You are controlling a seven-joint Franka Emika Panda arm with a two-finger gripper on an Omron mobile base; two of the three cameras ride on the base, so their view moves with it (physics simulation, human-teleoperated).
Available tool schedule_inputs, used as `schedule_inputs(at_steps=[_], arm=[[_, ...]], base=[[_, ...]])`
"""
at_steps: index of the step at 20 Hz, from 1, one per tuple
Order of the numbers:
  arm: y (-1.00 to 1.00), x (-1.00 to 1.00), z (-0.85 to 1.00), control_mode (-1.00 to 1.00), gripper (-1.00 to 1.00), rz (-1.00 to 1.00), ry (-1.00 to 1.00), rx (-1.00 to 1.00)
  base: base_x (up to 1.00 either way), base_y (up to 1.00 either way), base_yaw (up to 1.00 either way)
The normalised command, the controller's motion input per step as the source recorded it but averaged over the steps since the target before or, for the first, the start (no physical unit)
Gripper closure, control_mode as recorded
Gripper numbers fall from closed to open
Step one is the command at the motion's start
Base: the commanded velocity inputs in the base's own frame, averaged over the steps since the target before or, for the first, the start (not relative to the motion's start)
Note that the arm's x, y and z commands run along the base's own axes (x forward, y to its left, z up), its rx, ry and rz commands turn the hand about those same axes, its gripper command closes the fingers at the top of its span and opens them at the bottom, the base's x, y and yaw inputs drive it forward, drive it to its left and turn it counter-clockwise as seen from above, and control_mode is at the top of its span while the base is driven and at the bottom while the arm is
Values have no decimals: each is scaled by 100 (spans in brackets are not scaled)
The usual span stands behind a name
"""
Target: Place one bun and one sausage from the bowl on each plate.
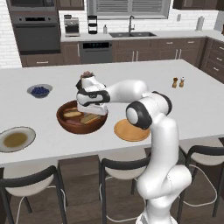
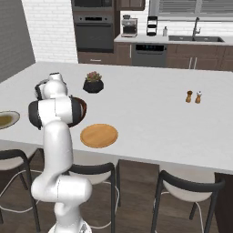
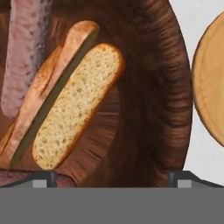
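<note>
The dark wooden bowl (image 1: 65,124) sits near the island's front edge and holds buns and sausages. My gripper (image 1: 92,112) hangs open just above its right half, holding nothing. In the hand view a split bun (image 3: 72,105) lies slanted on the bowl floor (image 3: 148,96), left of the spot between my fingertips (image 3: 43,178). A pinkish sausage (image 3: 24,52) lies beside it at the upper left. The orange-tan plate (image 1: 127,132) (image 2: 99,135) (image 3: 212,78) lies just right of the bowl, bare. The grey-rimmed plate (image 1: 16,139) (image 2: 5,119) lies far left, holding a brownish sauce.
A small bowl of blueberries (image 1: 40,90) stands behind and left of the wooden bowl, and a black plant pot (image 1: 87,75) (image 2: 93,84) directly behind it. Salt and pepper shakers (image 1: 178,82) (image 2: 194,96) stand far right. Stools line the island's near edge.
</note>
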Motion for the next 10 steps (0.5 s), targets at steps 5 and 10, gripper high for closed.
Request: schedule_inputs(at_steps=[5,10], arm=[[0,17,0,-100,-100,-3,-3,0],[4,41,-1,-100,-100,-6,-10,0]], base=[[0,0,0],[0,0,0]])
